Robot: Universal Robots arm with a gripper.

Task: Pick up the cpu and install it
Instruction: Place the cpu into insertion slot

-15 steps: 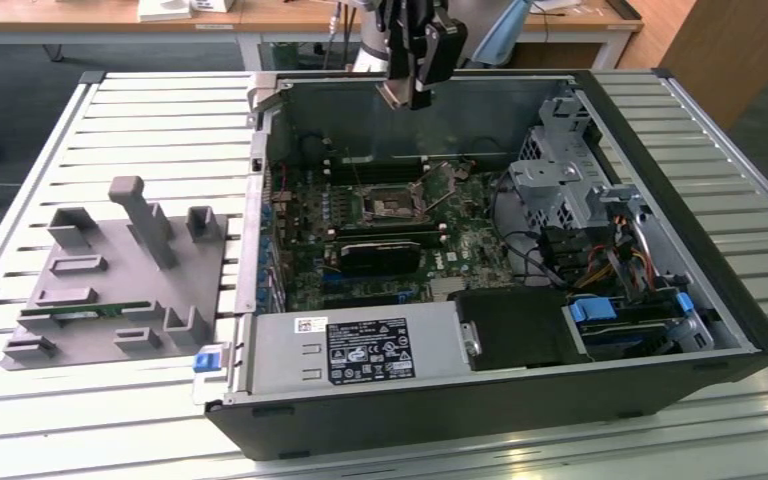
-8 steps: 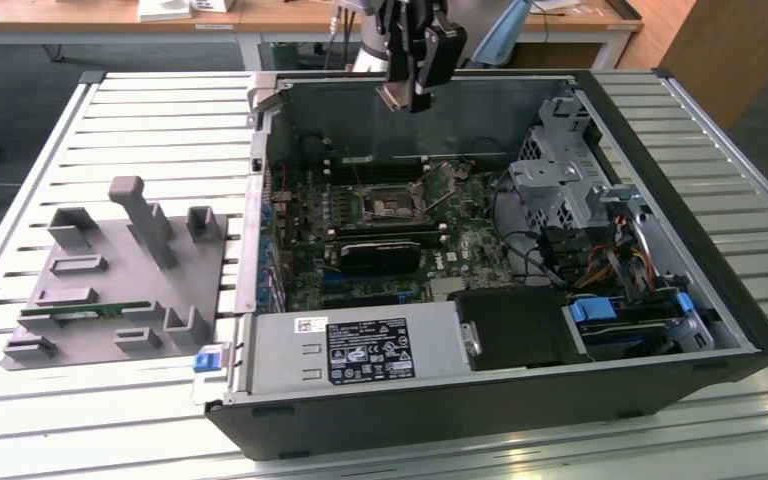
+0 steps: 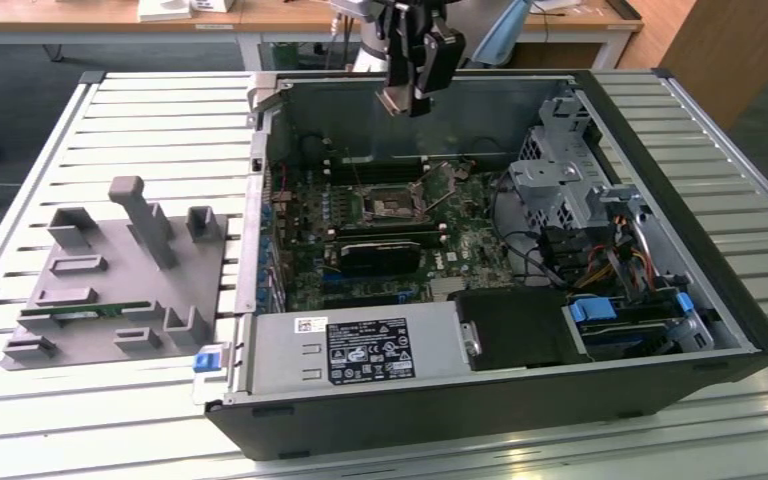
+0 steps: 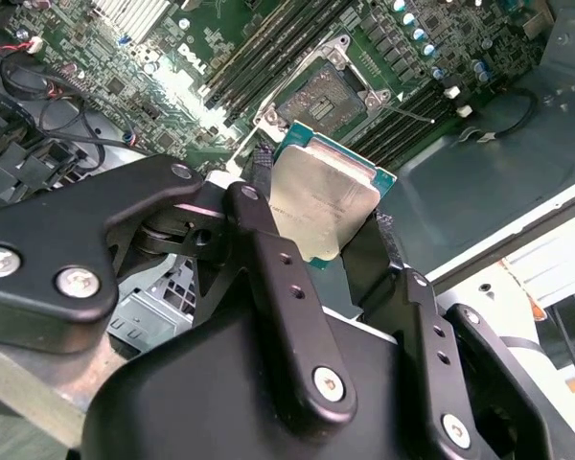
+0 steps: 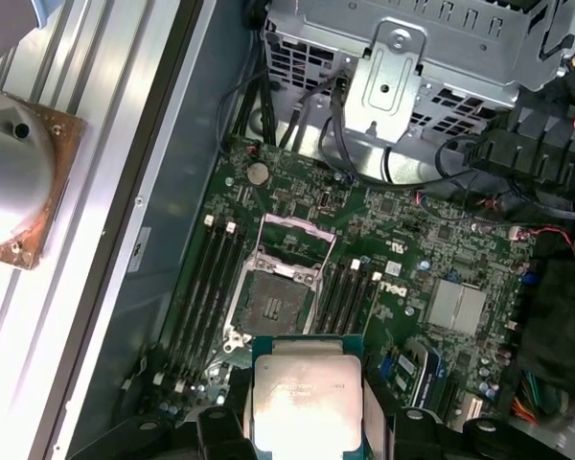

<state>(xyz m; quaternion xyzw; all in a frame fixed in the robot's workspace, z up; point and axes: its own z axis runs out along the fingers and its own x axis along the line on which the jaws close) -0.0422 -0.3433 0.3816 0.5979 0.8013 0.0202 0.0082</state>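
Note:
My gripper (image 3: 408,92) hangs above the far wall of the open computer case (image 3: 704,290), shut on the cpu (image 3: 396,100). In both wrist views the cpu (image 4: 321,206) (image 5: 305,398) is a flat square chip with a silver-grey metal top and a green edge, clamped on two opposite sides by the black fingers (image 4: 259,206). The gripper (image 4: 321,218) (image 5: 307,426) holds it in the air, clear of the board. Below it on the green motherboard (image 5: 441,249) the empty cpu socket (image 3: 394,207) (image 4: 321,99) (image 5: 273,302) lies open with its metal frame around it.
Memory slots (image 5: 206,287) flank the socket on both sides. A metal drive cage (image 3: 558,180) and cables fill the case on the exterior view's right. A power supply (image 3: 357,350) lies at the near side. A grey tray (image 3: 144,290) holding a green memory stick (image 3: 77,312) stands on the exterior view's left.

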